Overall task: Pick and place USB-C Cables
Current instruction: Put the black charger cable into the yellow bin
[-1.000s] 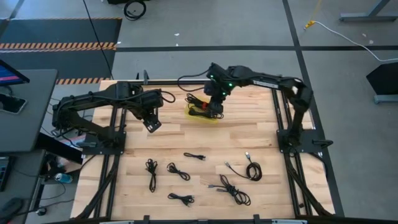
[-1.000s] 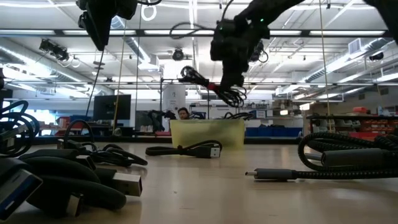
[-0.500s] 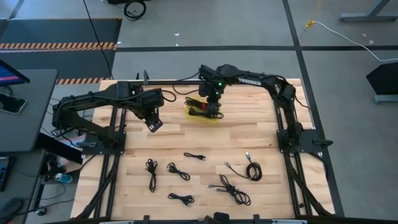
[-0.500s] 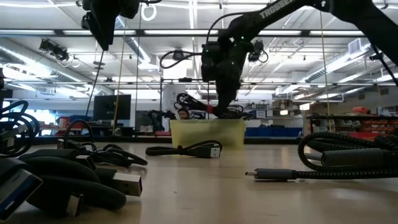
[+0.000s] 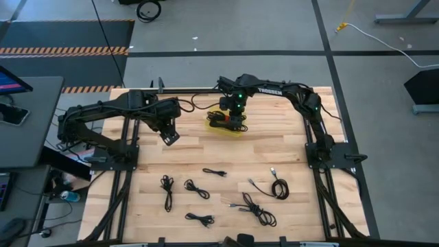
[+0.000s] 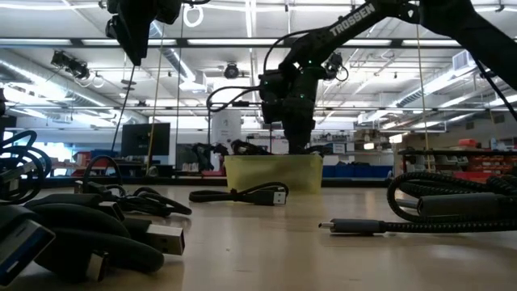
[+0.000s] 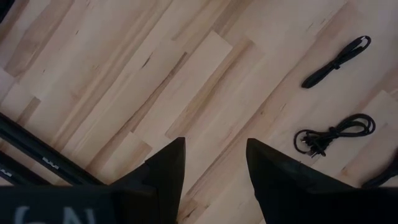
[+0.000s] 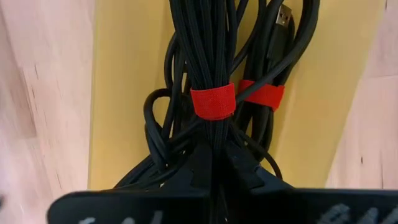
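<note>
Count with me: six USB-C cables lie loose on the bench (image 5: 206, 147) before you, namely one (image 5: 167, 191) at near left, one (image 5: 196, 189) beside it, one (image 5: 199, 219) nearest the front edge, one (image 5: 215, 172) mid-bench, one tangled bundle (image 5: 255, 210) at near right, and one coil (image 5: 275, 186) farther right. One yellow tray (image 5: 225, 130) sits at the far side, holding two red-banded bundles (image 8: 214, 93). Two arms, each with one hand: left (image 7: 211, 171), right (image 5: 236, 123).

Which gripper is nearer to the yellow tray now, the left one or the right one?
Right. The right gripper is over the yellow tray, shut on a cable bundle; the left gripper hangs apart beside it.
</note>
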You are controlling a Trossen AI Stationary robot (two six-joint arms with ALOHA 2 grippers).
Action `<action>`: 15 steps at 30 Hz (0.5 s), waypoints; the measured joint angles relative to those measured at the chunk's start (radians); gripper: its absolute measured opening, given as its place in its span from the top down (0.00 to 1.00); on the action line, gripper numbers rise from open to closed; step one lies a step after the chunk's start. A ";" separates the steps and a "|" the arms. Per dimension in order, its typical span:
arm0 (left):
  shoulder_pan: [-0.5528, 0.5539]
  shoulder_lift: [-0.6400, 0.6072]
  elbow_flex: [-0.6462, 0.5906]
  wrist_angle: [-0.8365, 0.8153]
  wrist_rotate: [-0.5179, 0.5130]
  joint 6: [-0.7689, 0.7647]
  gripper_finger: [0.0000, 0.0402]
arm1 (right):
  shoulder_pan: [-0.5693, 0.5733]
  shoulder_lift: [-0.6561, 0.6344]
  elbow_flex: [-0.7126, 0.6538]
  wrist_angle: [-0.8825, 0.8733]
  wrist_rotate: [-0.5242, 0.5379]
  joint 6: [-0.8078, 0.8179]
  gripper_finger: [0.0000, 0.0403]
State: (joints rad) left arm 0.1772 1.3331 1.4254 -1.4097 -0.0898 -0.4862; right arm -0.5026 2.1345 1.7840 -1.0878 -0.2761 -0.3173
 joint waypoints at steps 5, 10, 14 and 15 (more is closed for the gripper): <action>0.000 0.000 0.000 0.000 0.000 0.000 0.56 | 0.000 0.000 0.000 0.000 -0.001 0.001 0.93; 0.000 0.000 0.000 0.000 0.000 0.000 0.56 | 0.005 -0.004 0.000 -0.008 0.014 0.003 0.77; 0.000 0.000 0.000 0.000 0.000 0.000 0.56 | 0.011 -0.013 0.042 -0.058 0.047 0.004 0.71; 0.000 0.000 0.000 0.000 0.000 0.000 0.56 | 0.012 -0.016 0.060 -0.075 0.051 0.003 0.70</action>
State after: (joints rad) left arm 0.1772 1.3331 1.4254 -1.4094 -0.0898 -0.4858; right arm -0.4902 2.1183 1.8436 -1.1628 -0.2247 -0.3141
